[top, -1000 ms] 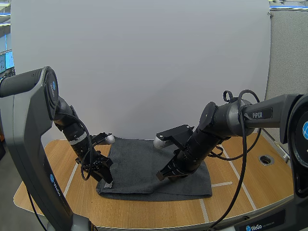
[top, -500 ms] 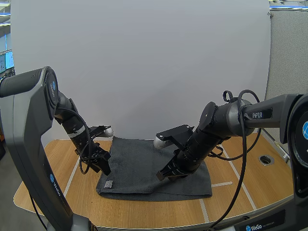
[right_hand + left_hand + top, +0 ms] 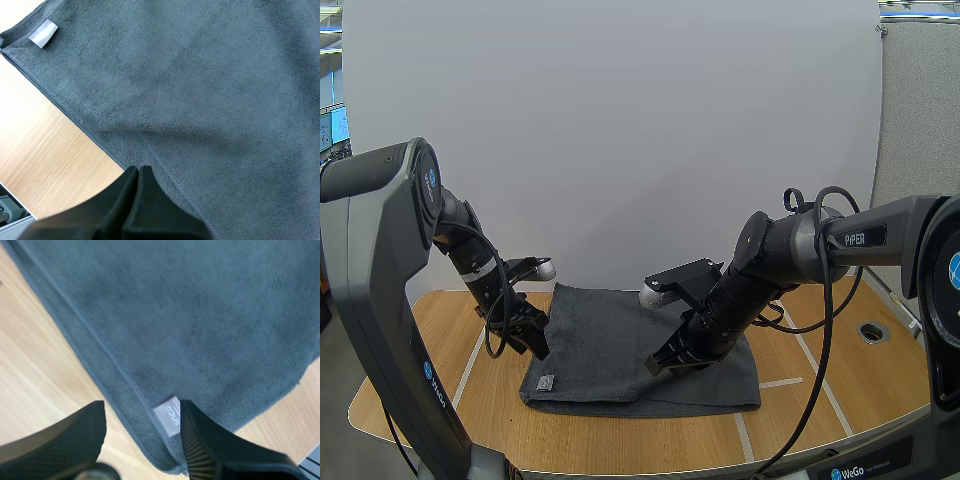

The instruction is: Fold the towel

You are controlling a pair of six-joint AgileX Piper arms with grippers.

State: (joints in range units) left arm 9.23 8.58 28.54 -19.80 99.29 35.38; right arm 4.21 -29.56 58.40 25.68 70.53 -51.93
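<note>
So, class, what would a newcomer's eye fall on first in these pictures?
A dark grey rectangular terry towel lies spread in the middle of the light wooden table, a small white label by its near left corner. The left arm's jaws stand open over that corner; the right arm's jaws are shut, low at the towel's middle.
</note>
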